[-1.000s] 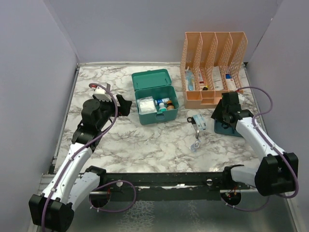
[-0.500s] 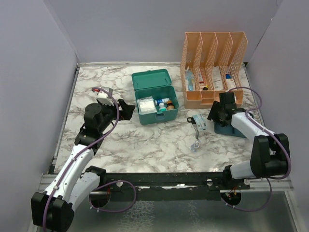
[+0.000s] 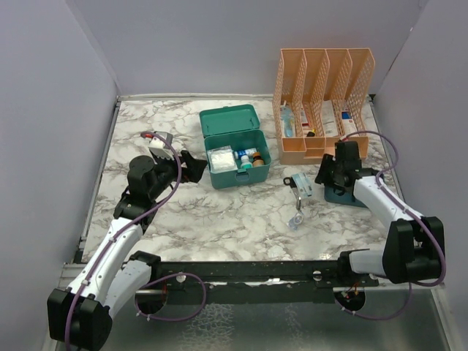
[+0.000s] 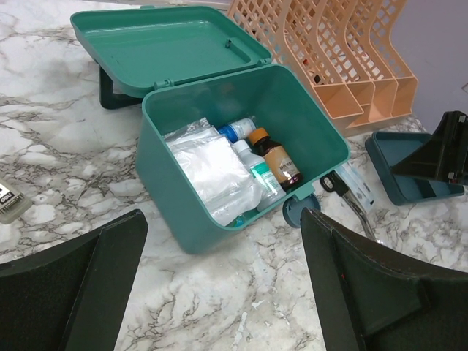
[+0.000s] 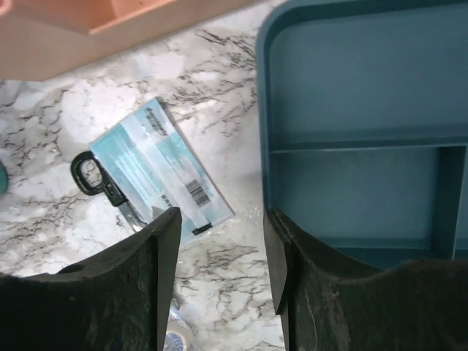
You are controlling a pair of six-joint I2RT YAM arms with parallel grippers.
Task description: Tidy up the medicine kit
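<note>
1. From above: the medicine kit (image 3: pixel 235 150) sits toward the far edge of the table (image 3: pixel 241 212), about midway along it, with its lid thrown back. It is partly packed by the look of it. A carded pack (image 3: pixel 300 184) and a small clear item (image 3: pixel 296 219) lie loose on the marble nearer the right edge. More supplies stand in the orange organizer (image 3: pixel 322 95) at the far right corner, so I'd say plenty is left to do. The left gripper (image 3: pixel 191 167) hangs just left of the kit. The right gripper (image 3: pixel 330 174) is over the dark-blue tray (image 3: pixel 344 194).
2. Left wrist: the left gripper (image 4: pixel 223 216) has its jaws spread wide, holding nothing and touching nothing. Ahead, the medicine kit (image 4: pixel 241 146) shows a white pouch (image 4: pixel 212 172) and a few bottles (image 4: pixel 267 157) inside.
3. Right wrist: the right gripper (image 5: pixel 219 241) has its jaws parted and empty. It hangs between the carded pack (image 5: pixel 157 168) and the wall of the dark-blue tray (image 5: pixel 351 88). Contact with the tray? Can't tell.
</note>
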